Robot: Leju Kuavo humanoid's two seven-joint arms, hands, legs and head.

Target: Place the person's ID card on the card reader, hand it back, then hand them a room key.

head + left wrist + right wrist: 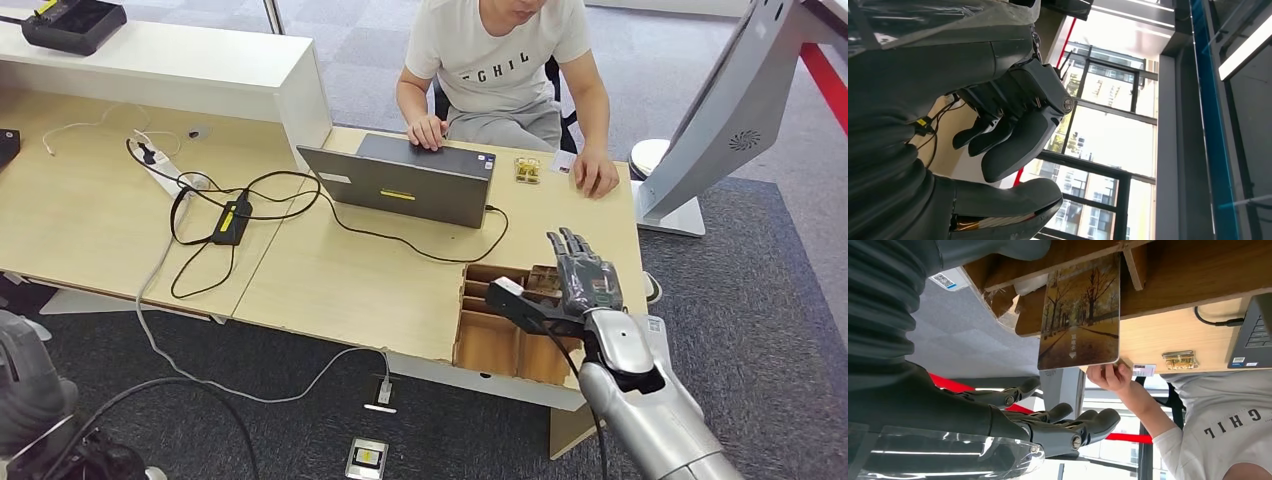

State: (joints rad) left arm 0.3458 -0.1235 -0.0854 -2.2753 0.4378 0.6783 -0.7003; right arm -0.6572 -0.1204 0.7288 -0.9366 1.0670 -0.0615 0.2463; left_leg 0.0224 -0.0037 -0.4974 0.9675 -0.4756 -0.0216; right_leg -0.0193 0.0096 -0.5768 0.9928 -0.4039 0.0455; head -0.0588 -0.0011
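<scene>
Pale wood forms the surface [330,290] ahead of us, with grey carpet beyond it and a person [500,60] seated on the far side behind an open laptop [405,185]. Our right hand [585,280] hovers over a wooden tray [490,345] of compartments at the surface's near right corner, fingers [1088,422] spread apart and holding nothing. From the right wrist, a card [1080,312] printed with autumn trees stands in the tray. A small white card [563,161] lies on the far edge, just beside the person's hand [597,175], which touches it; we cannot tell whether it is the ID. Near it sits a small gold object [527,170]. Our left hand [1008,125] hangs low with fingers curled in, gripping nothing. Black and white cables [230,215] sprawl left of the laptop.
</scene>
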